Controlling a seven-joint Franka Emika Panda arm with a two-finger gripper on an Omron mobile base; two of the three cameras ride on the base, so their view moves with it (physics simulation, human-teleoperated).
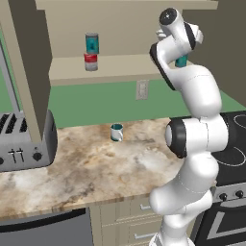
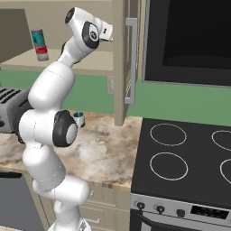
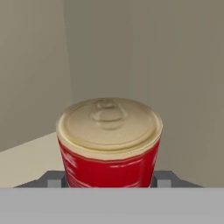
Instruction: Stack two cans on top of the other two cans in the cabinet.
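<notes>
Done: you see a teal can (image 1: 92, 43) stacked on a red can (image 1: 90, 62) in the cabinet (image 1: 120, 67).
Left: second stack.
Claw (image 3: 109, 181): clamped on another red can (image 3: 109, 144).

A mug (image 1: 116, 132) stands on the marble worktop (image 1: 86, 168); a toaster (image 1: 24, 141) sits at its left end, a black stove (image 2: 189, 158) at its right.

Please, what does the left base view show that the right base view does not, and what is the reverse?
Left base view: a bit of a second teal can, peeking from behind the arm's wrist at shelf height.
Right base view: the long metal door handle and the dark panel above the stove.
Both: the stacked teal can standing on a red-and-white can in the cabinet, the mug and the toaster.
</notes>
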